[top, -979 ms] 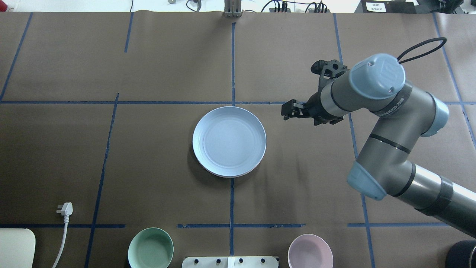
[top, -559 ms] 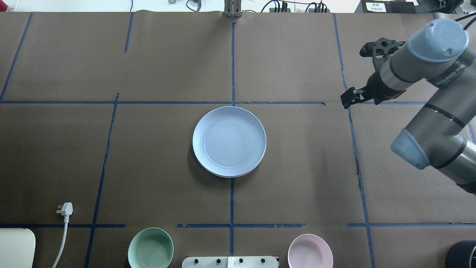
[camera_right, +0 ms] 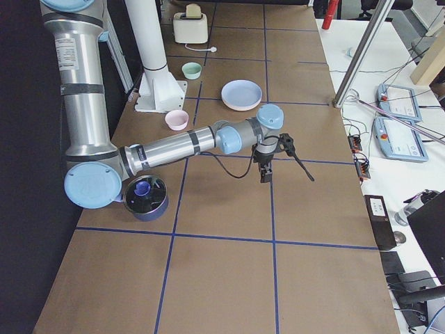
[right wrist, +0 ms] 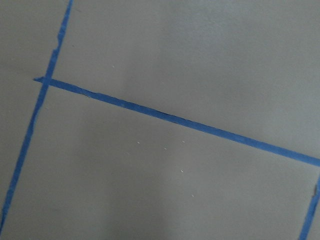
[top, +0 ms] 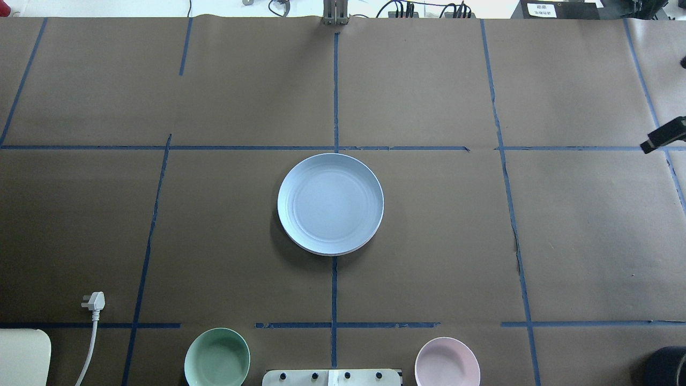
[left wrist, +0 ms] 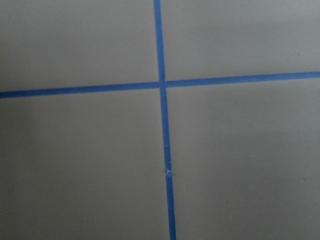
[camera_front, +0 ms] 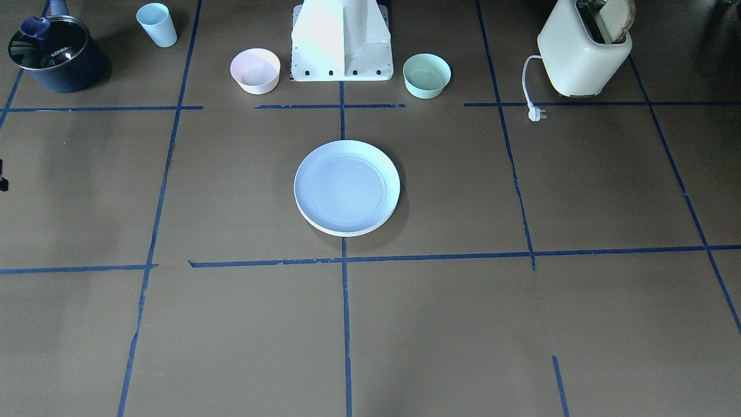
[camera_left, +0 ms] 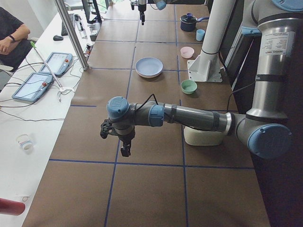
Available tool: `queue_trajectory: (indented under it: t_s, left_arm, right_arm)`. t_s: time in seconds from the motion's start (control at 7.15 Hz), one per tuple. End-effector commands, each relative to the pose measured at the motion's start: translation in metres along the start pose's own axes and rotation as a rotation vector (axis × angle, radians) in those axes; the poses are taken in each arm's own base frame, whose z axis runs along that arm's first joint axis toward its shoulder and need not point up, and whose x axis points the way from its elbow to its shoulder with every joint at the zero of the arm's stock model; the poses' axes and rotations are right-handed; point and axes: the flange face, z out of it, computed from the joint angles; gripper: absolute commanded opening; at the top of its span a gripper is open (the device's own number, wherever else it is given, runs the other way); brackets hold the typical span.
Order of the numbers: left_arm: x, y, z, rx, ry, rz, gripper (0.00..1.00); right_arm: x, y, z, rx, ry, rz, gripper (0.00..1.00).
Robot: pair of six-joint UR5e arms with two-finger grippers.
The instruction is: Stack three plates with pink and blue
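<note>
A pale blue plate (top: 330,203) lies at the table's centre, also in the front view (camera_front: 346,186). It sits on top of a stack. A thin pale rim (camera_front: 347,232) shows beneath it, and the pink and cream plates are otherwise hidden. My right gripper (top: 649,145) shows only as a dark tip at the overhead view's right edge, far from the plates. It hangs over bare table in the right side view (camera_right: 265,174). My left gripper (camera_left: 124,149) hangs over bare table far from the stack. I cannot tell if either gripper is open or shut.
A small pink bowl (top: 447,362) and a small mint-green bowl (top: 217,357) stand beside the robot's base (camera_front: 341,40). A toaster (camera_front: 584,49) with its loose plug (top: 94,301) is on my left. A dark pot (camera_front: 55,55) and a blue cup (camera_front: 157,24) are on my right.
My right arm has swung away from beside the plate stack to the right, nearly out of the overhead view. The stack has not moved.
</note>
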Motion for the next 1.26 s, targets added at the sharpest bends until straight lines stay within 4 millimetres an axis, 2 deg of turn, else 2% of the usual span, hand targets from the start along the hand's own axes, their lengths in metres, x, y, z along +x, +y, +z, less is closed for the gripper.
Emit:
queue_trajectory:
  t_s: [0.0,0.14,0.28,0.42,1.12]
  left_arm:
    - [-0.009,0.002,0.008,-0.015,0.001,-0.015,1.0]
    - [-0.014,0.003,0.014,-0.025,0.003,-0.024,1.0]
    - [-0.014,0.002,0.014,-0.024,0.003,-0.023,1.0]
    - [-0.015,0.003,0.015,-0.024,0.003,-0.022,1.0]
    - [-0.019,0.007,0.019,-0.029,0.004,-0.027,1.0]
  right_arm:
    - [0.051,0.047,0.002,-0.017,0.002,0.068,1.0]
    - [0.07,0.065,0.008,-0.034,0.013,0.097,1.0]
    - [0.113,0.08,-0.011,0.012,-0.01,0.199,1.0]
    - [0.124,0.09,-0.02,0.034,-0.049,0.234,1.0]
    - [0.127,0.093,-0.02,0.015,-0.059,0.266,1.0]
